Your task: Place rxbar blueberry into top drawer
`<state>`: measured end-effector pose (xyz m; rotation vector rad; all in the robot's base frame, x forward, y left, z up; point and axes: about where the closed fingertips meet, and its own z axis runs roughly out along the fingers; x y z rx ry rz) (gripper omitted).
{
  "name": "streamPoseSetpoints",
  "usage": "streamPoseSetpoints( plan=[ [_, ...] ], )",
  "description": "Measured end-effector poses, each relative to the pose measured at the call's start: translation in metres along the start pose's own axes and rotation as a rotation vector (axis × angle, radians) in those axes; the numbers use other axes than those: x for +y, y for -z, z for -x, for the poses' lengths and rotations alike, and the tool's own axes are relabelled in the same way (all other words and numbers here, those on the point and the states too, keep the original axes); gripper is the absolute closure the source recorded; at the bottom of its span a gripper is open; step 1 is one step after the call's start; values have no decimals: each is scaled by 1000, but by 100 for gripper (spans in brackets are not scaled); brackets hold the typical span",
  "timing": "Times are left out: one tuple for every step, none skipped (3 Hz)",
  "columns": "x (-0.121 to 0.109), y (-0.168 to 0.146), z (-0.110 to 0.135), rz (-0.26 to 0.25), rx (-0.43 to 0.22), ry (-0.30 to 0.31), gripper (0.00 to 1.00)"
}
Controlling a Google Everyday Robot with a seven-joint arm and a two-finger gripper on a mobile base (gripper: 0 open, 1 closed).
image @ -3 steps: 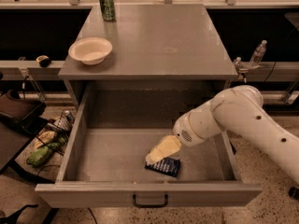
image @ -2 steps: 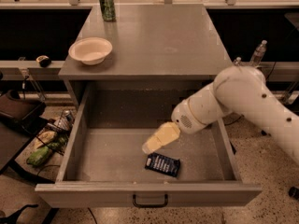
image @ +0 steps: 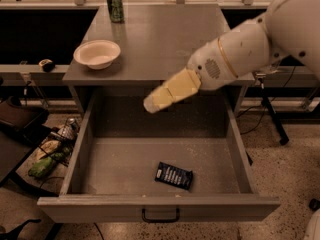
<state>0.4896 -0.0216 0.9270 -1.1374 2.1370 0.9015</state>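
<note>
The rxbar blueberry [image: 173, 175] lies flat on the floor of the top drawer [image: 80, 154], toward 5 o'clock of the floor. It is near the front panel, a little right of the black handle [image: 160, 217], and is turned at a slight angle. It touches no wall. The task looks done as things lie.

Handling, as a judgement:
- The bar is light, thin and flat.
- The foil-type wrapper is likely slick and crinkly, and the bar inside is firm but bendable. It is not fragile.
- If it needs re-grasping, pinch across the short width at mid-length, coming straight down. It lies low on the floor, so the tips would have to reach the floor.
- Pinching a sealed end flap may let it slip.

The gripper [image: 154, 102] hangs in the air over the back half of the drawer, at about 11 o'clock from the bar and well apart from it. It is well above the level of the bench [image: 165, 39] top. It holds nothing. I cannot tell how far open it is.

The arm comes in from 2 o'clock. The white forearm slopes down-left, and the wrist points the gripper toward 8 o'clock, tilted rather than vertical.

On the bench, a bowl [image: 97, 53] sits at 9 o'clock and a green can [image: 115, 5] at 11 o'clock. Both are untouched and well clear of the arm.
</note>
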Motion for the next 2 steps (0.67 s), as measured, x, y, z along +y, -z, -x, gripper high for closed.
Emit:
streamPoseSetpoints(
  plan=[
    [44, 43, 59, 1, -113, 136, 0],
    [74, 78, 99, 15, -248, 263, 0]
  ],
)
